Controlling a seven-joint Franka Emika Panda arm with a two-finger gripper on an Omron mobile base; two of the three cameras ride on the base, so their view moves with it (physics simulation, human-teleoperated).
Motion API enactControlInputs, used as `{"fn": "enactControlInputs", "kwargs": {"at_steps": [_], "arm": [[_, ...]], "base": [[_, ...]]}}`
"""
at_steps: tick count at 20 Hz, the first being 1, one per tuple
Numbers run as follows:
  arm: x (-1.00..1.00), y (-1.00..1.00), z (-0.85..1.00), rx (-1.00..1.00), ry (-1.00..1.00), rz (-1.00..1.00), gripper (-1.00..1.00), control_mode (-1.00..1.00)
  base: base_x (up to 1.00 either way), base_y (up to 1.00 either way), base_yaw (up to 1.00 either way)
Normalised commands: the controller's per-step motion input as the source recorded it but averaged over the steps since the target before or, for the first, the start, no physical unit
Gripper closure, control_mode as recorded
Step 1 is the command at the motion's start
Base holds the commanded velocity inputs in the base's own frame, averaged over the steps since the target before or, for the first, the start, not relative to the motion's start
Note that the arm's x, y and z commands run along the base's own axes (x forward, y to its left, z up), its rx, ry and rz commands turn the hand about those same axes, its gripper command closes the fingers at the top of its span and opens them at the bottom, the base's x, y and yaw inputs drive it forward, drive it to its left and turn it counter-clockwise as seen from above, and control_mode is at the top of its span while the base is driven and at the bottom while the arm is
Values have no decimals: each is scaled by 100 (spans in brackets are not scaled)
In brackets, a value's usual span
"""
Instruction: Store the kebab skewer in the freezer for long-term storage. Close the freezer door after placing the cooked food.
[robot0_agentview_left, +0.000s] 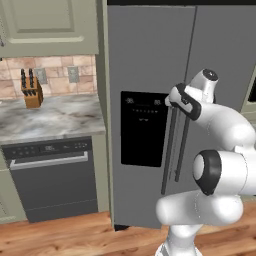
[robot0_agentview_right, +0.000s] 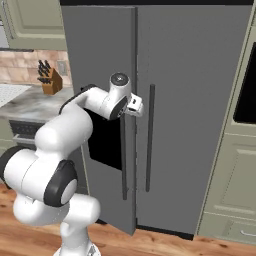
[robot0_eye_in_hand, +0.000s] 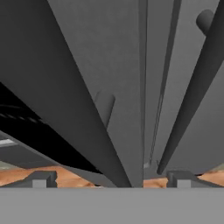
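The hand (robot0_eye_in_hand: 109, 179) – fingers spread wide, holding nothing – sits close against the freezer door (robot0_agentview_right: 100, 60), by its dark handle (robot0_agentview_right: 123, 160).

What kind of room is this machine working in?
A home kitchen, it seems: a tall grey side-by-side fridge, a dark dishwasher under a marble counter, and a knife block against the tiled wall.

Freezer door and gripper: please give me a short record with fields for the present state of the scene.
freezer door: slightly ajar, its lower edge stands out from the fridge front
door handle: long, dark, vertical, beside the black dispenser panel
gripper: open, fingertips near the handle, not around it, nothing held
right-hand door: shut
counter: holds a knife block
dishwasher: shut
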Motion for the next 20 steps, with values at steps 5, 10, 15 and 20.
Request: {"fn": "enactControlInputs", "kwargs": {"at_steps": [5,10,15,20], "arm": [[0,6,-1,-3,-5,0,-100,-100],[15,17,-3,-9,-1,0,-100,-100],[26,1,0,-9,0,-5,-100,-100],[45,0,0,-4,0,-2,-100,-100]], "base": [[0,0,0],[0,0,0],[0,0,0],[0,0,0]]}}
